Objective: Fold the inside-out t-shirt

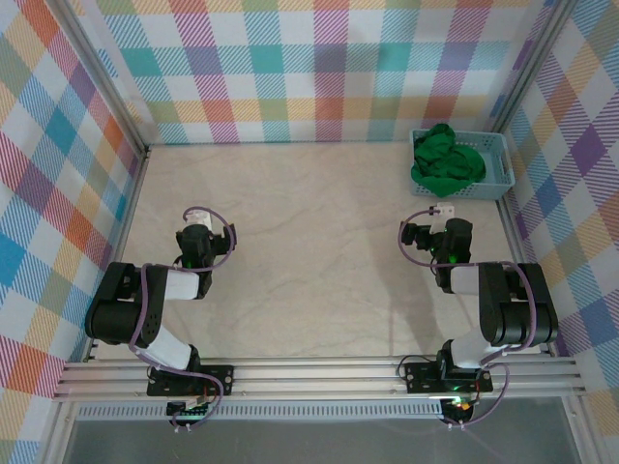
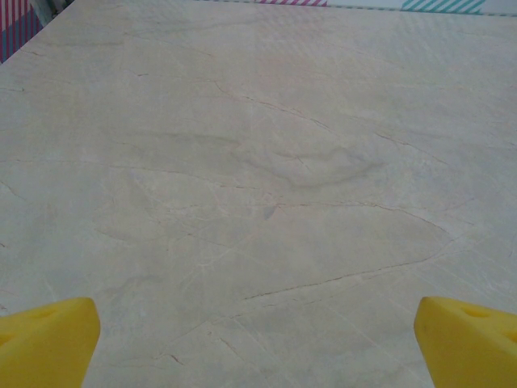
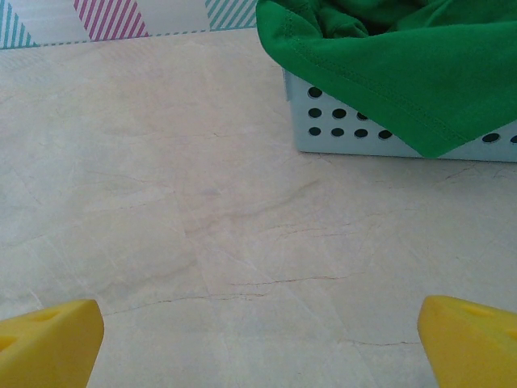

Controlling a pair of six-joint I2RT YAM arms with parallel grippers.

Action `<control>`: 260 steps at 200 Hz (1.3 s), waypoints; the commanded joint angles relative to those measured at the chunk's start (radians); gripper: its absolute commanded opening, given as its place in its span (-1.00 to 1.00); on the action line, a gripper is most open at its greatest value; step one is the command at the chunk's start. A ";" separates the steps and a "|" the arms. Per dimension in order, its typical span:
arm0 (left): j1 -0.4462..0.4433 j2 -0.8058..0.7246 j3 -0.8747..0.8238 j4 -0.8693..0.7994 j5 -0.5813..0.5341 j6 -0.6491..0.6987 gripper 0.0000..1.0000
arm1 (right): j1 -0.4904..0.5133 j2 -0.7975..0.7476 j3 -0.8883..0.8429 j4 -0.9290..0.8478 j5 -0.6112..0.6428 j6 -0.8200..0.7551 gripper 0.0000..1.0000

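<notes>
The inside-out t-shirt point(image 1: 444, 161) is a bright green bundle heaped in a light blue basket point(image 1: 498, 164) at the back right of the table. In the right wrist view the t-shirt point(image 3: 404, 65) hangs over the basket's perforated wall point(image 3: 339, 133), ahead and to the right of my right gripper point(image 3: 258, 339). That gripper is open, with bare table between its yellow fingertips point(image 3: 48, 339). My left gripper point(image 2: 258, 339) is open too, above bare table at the left. From above, the left gripper point(image 1: 198, 224) and right gripper point(image 1: 432, 220) both point toward the back wall.
Checked walls point(image 1: 319, 68) close in the table on three sides. The beige marbled tabletop point(image 1: 309, 251) lies bare between and ahead of the arms. A metal rail point(image 1: 319, 372) runs along the near edge under the arm bases.
</notes>
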 commanded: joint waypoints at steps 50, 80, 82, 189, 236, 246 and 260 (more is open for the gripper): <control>0.010 0.002 -0.011 0.040 0.009 -0.016 1.00 | 0.002 0.005 -0.006 0.037 -0.017 -0.002 1.00; 0.010 0.001 -0.010 0.040 0.009 -0.016 1.00 | 0.003 0.005 -0.006 0.037 -0.017 -0.002 1.00; 0.010 0.001 -0.011 0.040 0.009 -0.015 1.00 | 0.002 0.005 -0.005 0.037 -0.017 -0.002 1.00; 0.010 -0.001 -0.015 0.048 0.005 -0.015 1.00 | 0.002 -0.001 -0.015 0.050 -0.018 -0.004 0.99; -0.055 -0.293 -0.066 -0.080 -0.138 -0.006 1.00 | 0.021 -0.232 -0.051 -0.075 -0.042 -0.039 0.99; -0.069 -0.399 -0.047 -0.196 -0.154 -0.031 1.00 | 0.031 -0.322 -0.034 -0.164 -0.032 -0.028 0.99; -0.080 -0.539 -0.011 -0.348 -0.159 -0.109 1.00 | 0.036 -0.432 0.011 -0.305 -0.045 0.006 0.99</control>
